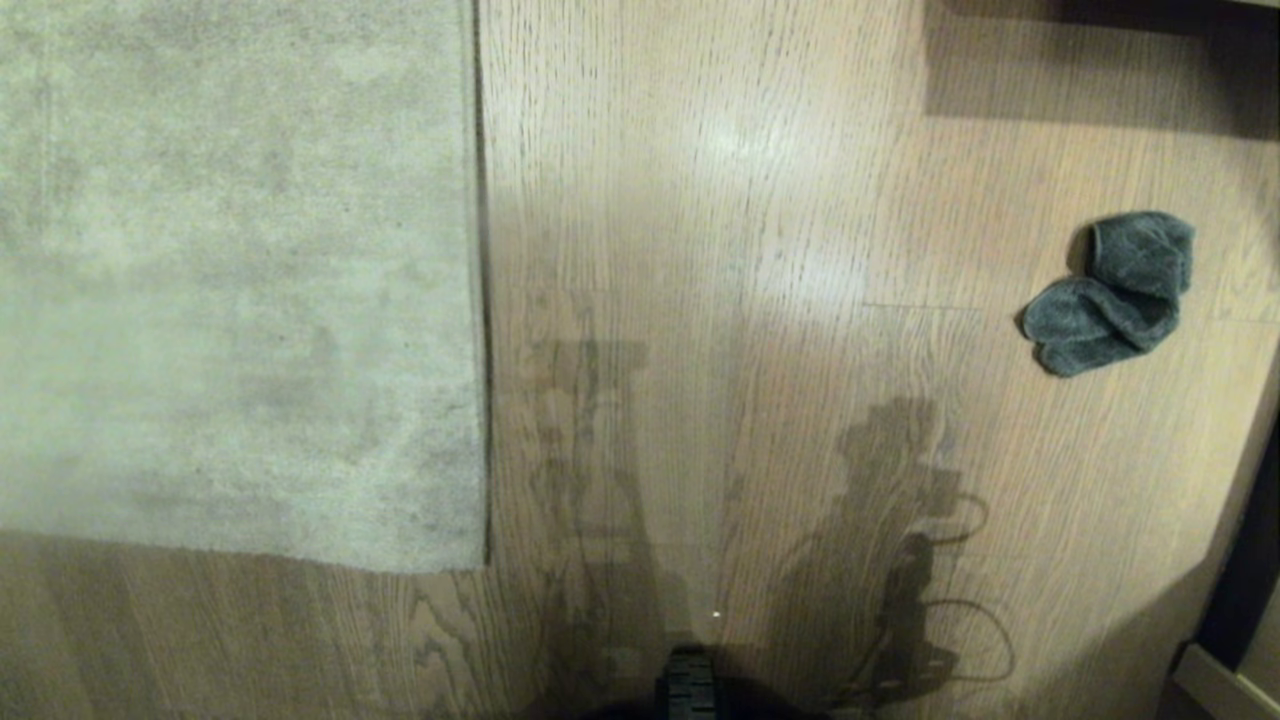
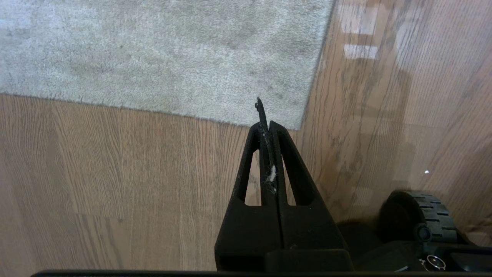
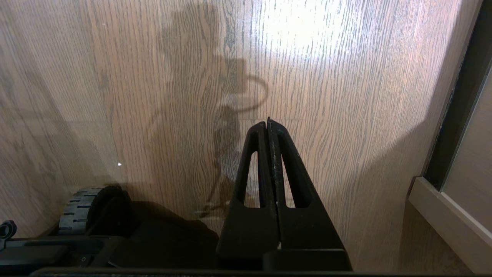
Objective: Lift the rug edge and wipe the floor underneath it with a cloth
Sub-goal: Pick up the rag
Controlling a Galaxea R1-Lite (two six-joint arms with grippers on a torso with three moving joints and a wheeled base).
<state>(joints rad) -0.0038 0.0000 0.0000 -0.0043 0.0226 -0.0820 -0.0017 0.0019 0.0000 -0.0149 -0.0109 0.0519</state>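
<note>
We look down on a floor of light brown wood planks with dark oak grain and a soft sheen, where bright patches of reflected light lie across the boards. A large pale grey-beige short-pile rug with mottled darker patches covers the left part of the head view, lying flat; the rug edge runs as a straight thin border away from us and ends in a square corner near our base, with bare planks on both open sides of that corner. The cloth, a small dark grey rag of soft fabric, lies crumpled on the planks well to the right, well apart from the rug and touched by nothing. Neither of our arms shows in the head view; only their shadows fall on the boards ahead, and a black ridged wheel of our base peeks in at the near edge. In the left wrist view our left gripper hangs above the floor just short of the rug's corner, its black fingers pressed together and holding nothing, with a wisp of white fluff caught along the seam. In the right wrist view our right gripper hangs over bare planks, its fingers likewise pressed together and empty, near a pale skirting board beside a dark frame.
</note>
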